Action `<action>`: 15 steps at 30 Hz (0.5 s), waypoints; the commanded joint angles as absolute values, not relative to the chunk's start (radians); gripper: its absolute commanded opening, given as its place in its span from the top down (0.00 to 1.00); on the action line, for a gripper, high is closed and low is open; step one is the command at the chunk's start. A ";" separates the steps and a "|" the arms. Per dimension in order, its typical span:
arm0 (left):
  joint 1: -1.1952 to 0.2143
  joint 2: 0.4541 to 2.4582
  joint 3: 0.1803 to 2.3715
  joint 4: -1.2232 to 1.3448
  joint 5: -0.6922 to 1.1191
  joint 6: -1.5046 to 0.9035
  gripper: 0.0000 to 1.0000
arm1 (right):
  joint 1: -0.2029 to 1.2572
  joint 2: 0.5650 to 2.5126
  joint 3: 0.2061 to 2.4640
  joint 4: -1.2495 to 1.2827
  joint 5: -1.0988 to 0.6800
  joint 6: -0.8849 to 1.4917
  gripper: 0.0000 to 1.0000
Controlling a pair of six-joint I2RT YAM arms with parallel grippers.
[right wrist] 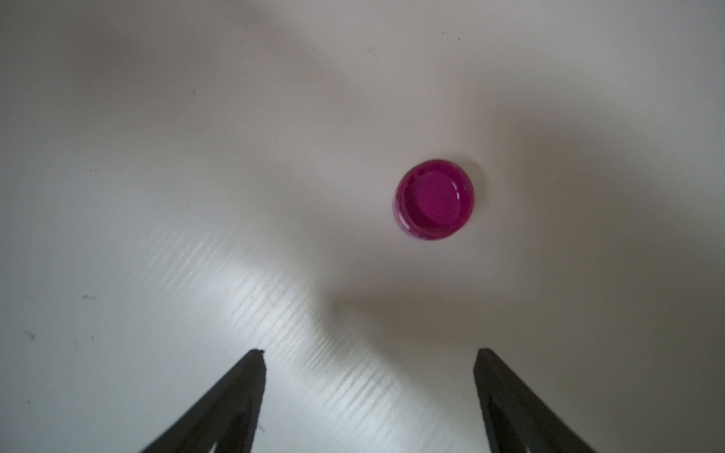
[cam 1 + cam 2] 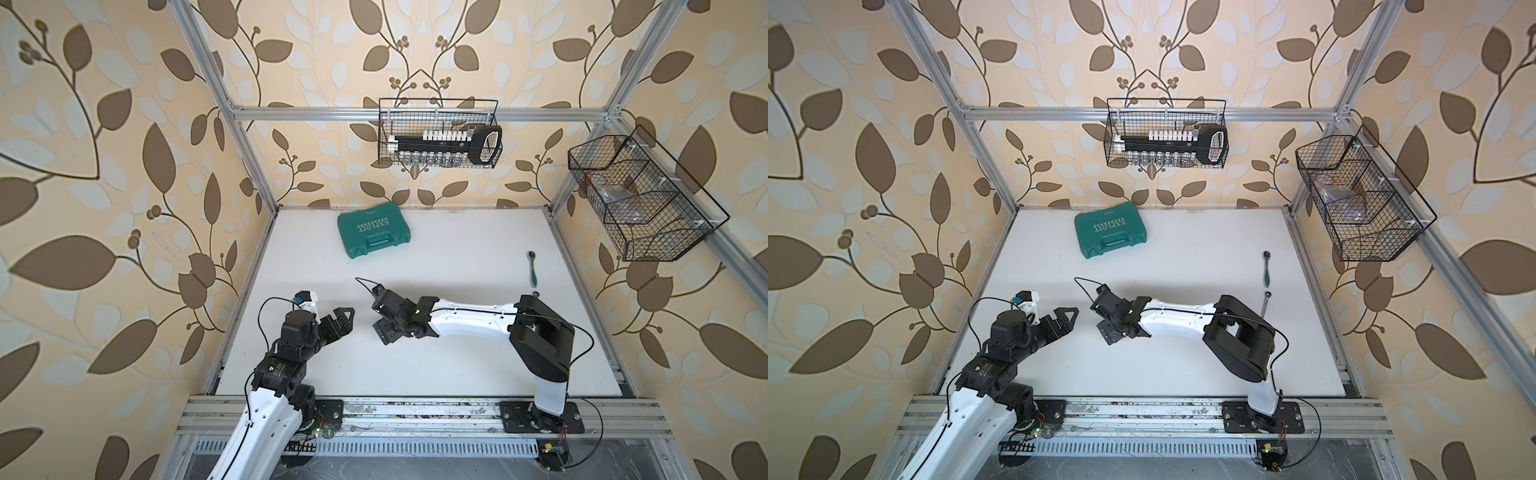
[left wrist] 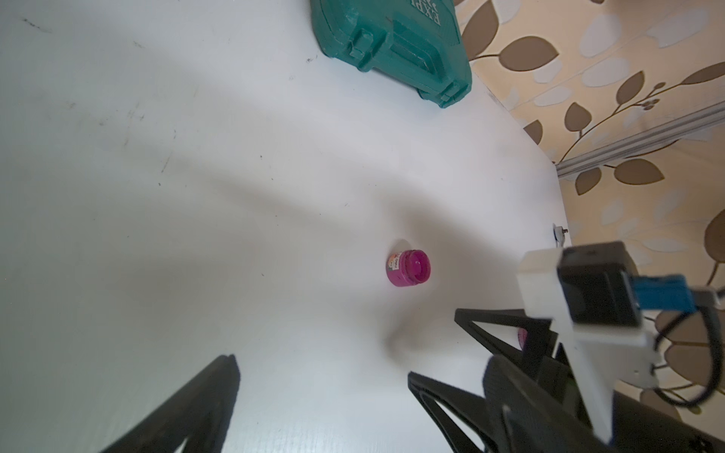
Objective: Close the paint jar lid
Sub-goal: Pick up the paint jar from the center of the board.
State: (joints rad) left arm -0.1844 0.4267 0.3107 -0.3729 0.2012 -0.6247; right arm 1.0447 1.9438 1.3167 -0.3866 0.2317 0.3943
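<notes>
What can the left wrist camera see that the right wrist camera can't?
Only the left wrist view shows the green tool case, the leafy wallpaper and the right arm's camera. Only the right wrist view shows the paint jar from right above, beyond the right fingers. Both show the white table and black fingers spread apart and holding nothing; the left view's own pair is the left fingers.

Beige leaf-patterned wallpaper (image 2: 104, 208) all round, aluminium frame (image 2: 311, 113), white tabletop (image 2: 457, 365); hanging: back wire basket (image 2: 385, 124), side wire basket (image 2: 665, 245).
</notes>
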 commanded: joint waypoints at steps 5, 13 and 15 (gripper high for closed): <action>-0.205 0.405 0.305 -0.352 0.205 -0.587 0.01 | 0.984 2.019 1.388 -0.341 0.255 0.415 0.32; -0.217 0.413 0.309 -0.357 0.196 -0.579 0.01 | 0.968 2.055 1.410 -0.280 0.233 0.409 0.41; -0.220 0.413 0.310 -0.359 0.193 -0.578 0.01 | 0.967 2.063 1.422 -0.278 0.228 0.408 0.43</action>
